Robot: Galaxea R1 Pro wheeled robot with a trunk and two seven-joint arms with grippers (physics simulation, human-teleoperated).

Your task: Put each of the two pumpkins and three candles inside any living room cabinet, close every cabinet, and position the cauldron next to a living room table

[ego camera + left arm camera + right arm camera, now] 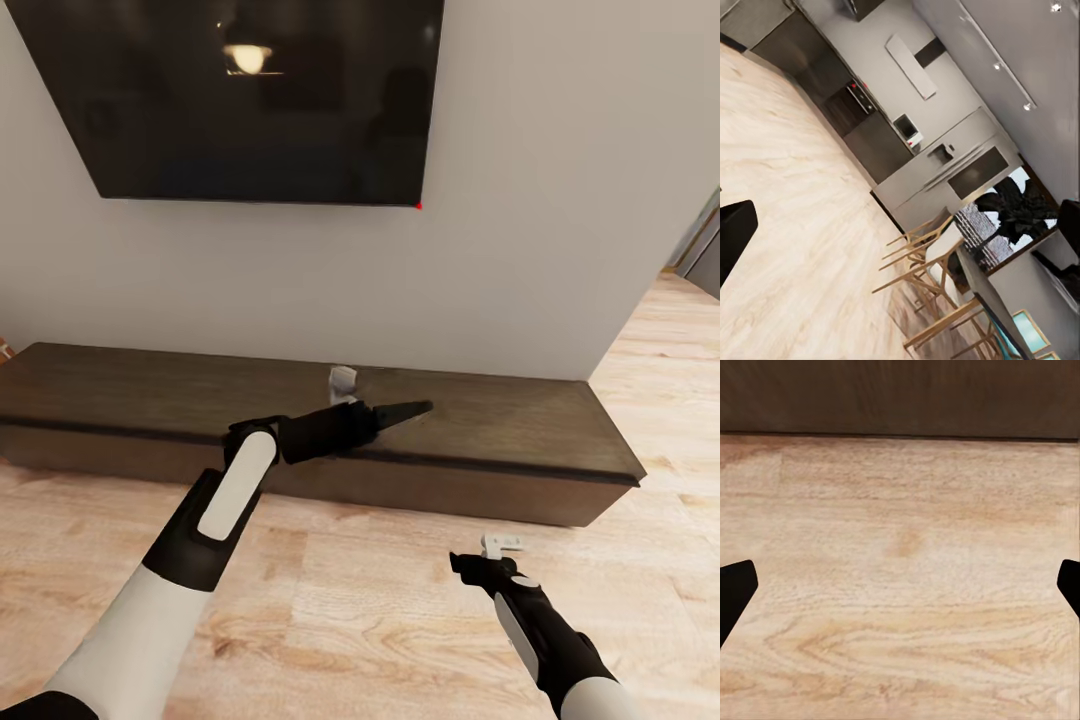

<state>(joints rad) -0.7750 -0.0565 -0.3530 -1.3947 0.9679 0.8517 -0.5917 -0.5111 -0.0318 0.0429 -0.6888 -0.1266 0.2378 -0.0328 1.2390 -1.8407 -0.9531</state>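
The left gripper point(415, 408) lies over the top of the long brown cabinet point(520, 420) — I cannot tell if it is wide or narrow. The right gripper point(475, 562) hangs wide apart over the floor point(350, 610), holding nothing. To shut the cabinet well, push each drawer front flat — slowly.

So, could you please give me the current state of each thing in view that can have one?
cabinet: all drawer fronts shut, nothing pulled out.
TV: screen dark, off.
left gripper: over the cabinet top, holding nothing; open or shut unclear.
right gripper: open, empty, above the wooden floor.
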